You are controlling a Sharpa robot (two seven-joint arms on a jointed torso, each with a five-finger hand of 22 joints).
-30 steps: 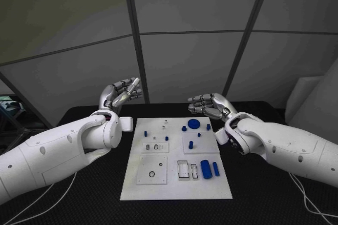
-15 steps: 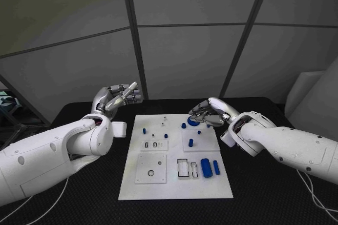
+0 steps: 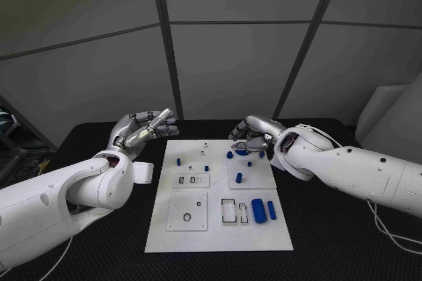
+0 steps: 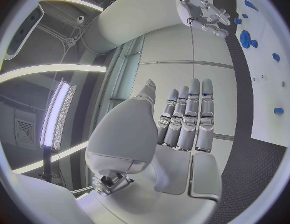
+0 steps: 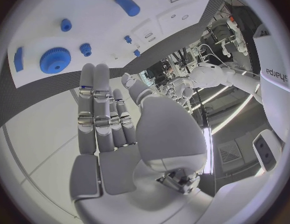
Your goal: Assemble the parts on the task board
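Head view: both my hands raised at the far end of the board

Head view shows my left hand [image 3: 145, 127] lifted off the black textured surface [image 3: 105, 138], just beyond the far left corner of the white rectangular task board [image 3: 220, 232]. Its fingers are stretched out and slightly apart, and they hold nothing. My left wrist view confirms this: the palm [image 4: 176, 134] is flat, the fingers straight and side by side, with nothing between them.

My right hand [image 3: 249, 136] hangs over the far right edge of the board, fingers curled downward. Just beneath those fingers lies the round blue toothed gear [image 3: 239, 152]; I cannot tell from the head view whether a fingertip touches it. In my right wrist view the fingers [image 5: 98, 109] are extended and bare, and the gear [image 5: 55, 60] lies apart from them on the board, with small blue pegs [image 5: 85, 49] beside it and a short blue cylinder [image 5: 127, 4] farther off.

Nearer to my body than either hand, the board carries a thick upright-lying blue cylinder [image 3: 258, 210] with a thinner blue bar [image 3: 271, 209] just beside it, next to rectangular cut-outs [image 3: 228, 210]. A white square inset with a small dark ring [image 3: 188, 217] lies on the board's near left part.
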